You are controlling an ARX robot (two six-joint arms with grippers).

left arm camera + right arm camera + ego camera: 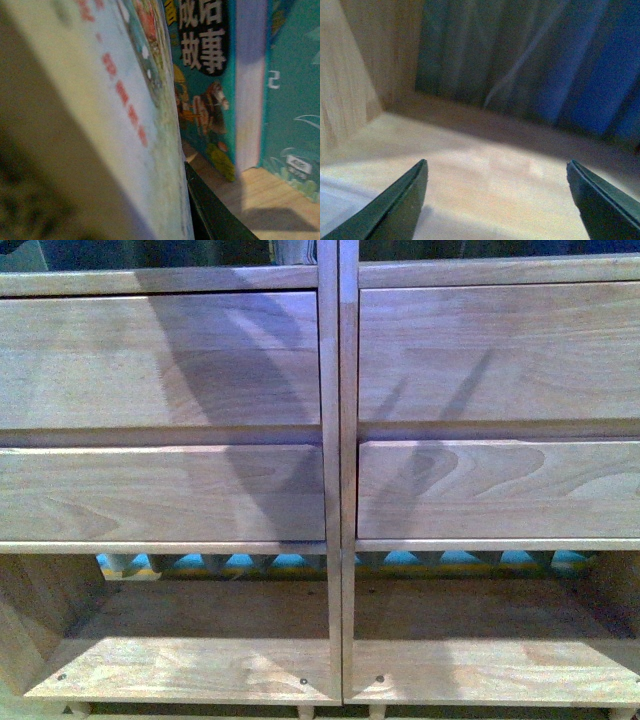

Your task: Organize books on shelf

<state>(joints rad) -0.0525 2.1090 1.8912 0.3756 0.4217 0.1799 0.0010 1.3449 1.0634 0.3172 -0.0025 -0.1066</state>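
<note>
The pale wood shelf [330, 490] fills the front view, two bays with plain drawer fronts; neither arm shows there. In the left wrist view my left gripper [186, 200] is shut on a thin white book [125, 115] with red print, held close to the camera; one dark finger [210, 210] shows beside it. Behind it a teal book [205, 85] with Chinese lettering and another teal book [295, 100] stand upright on a wooden shelf board [270, 200]. My right gripper [497, 172] is open and empty over a bare wooden shelf board [485, 175].
In the right wrist view a wooden side wall [350, 80] and a dark blue back [545, 70] bound the compartment. In the front view, open bottom compartments [190, 640] lie under the drawers, with blue shapes [290, 562] behind.
</note>
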